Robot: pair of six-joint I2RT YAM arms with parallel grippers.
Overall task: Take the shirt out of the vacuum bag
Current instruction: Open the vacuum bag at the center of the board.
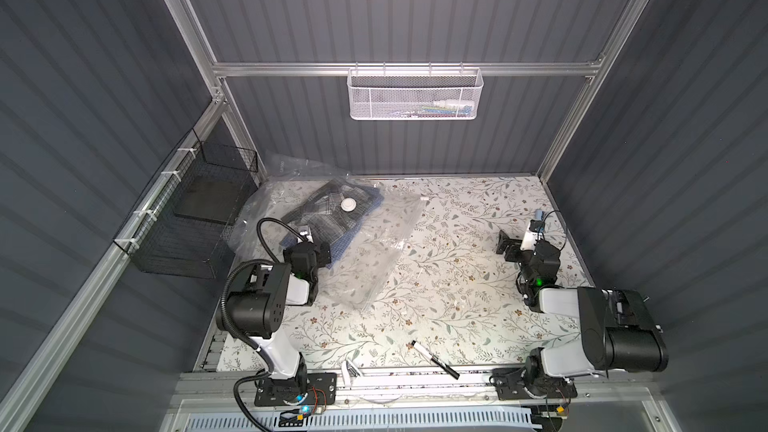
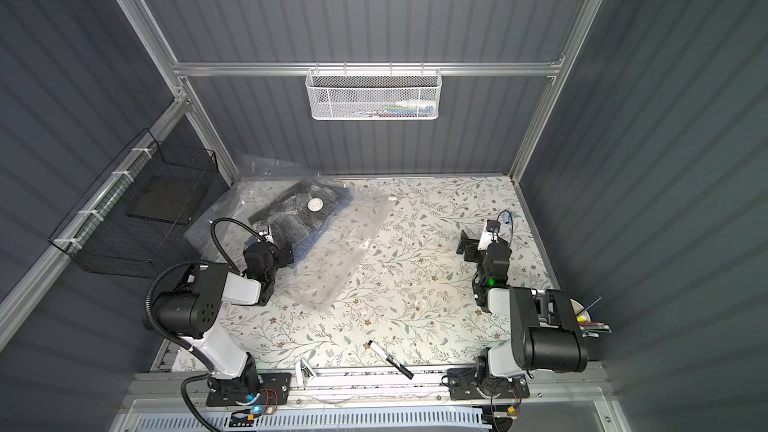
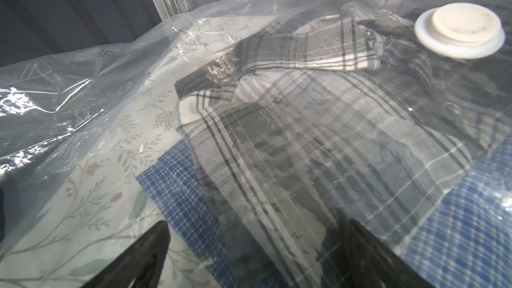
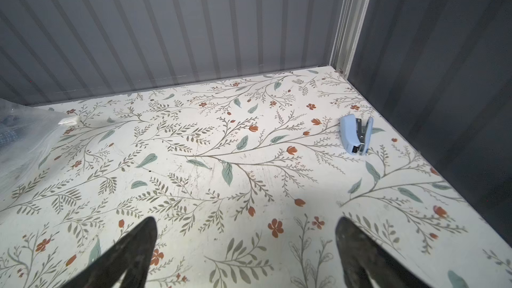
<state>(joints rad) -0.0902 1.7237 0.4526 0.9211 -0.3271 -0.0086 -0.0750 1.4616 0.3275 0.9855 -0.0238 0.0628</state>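
1. Floral-printed tabletop [image 1: 457, 284] covers the floor of a grey ribbed booth. At its near edge a black-and-white marker [image 1: 436, 359] lies alone, well apart from the task's things.
2. Next out, the left gripper [image 3: 256, 234] hangs low over the vacuum bag [image 1: 374, 251], jaws spread wide and gripping nothing. In the left wrist view its dark fingertips [image 3: 155, 236] are on or just above the clear film; which of the two cannot be told.
3. At about the same depth on the opposite side, the right gripper [image 4: 246, 228] is equally wide and empty. It hovers over bare table, well apart from the bag.
4. The bag lies flat on a diagonal, its long axis running from near the table's middle toward the far left corner. Its nearer half is empty film.
5. Inside the farther half, straight ahead of the left gripper, the grey plaid shirt [image 3: 304, 123] rests on a blue checked cloth [image 3: 182, 189]. The round white valve cap [image 1: 348, 204] sits above it, farther on.
6. The zip edge appears to be the side facing the right arm, ending at a small white slider [image 1: 424, 198]. Whether it is sealed cannot be told. The left arm is clearly the nearer one, yet film separates it from the shirt, so the way out probably leads sideways through that edge.
7. Farthest off are a blue stapler [image 4: 357, 135], the vacuum bag's lettered far end in the left corner, and a white mesh basket [image 1: 415, 95] on the back wall.
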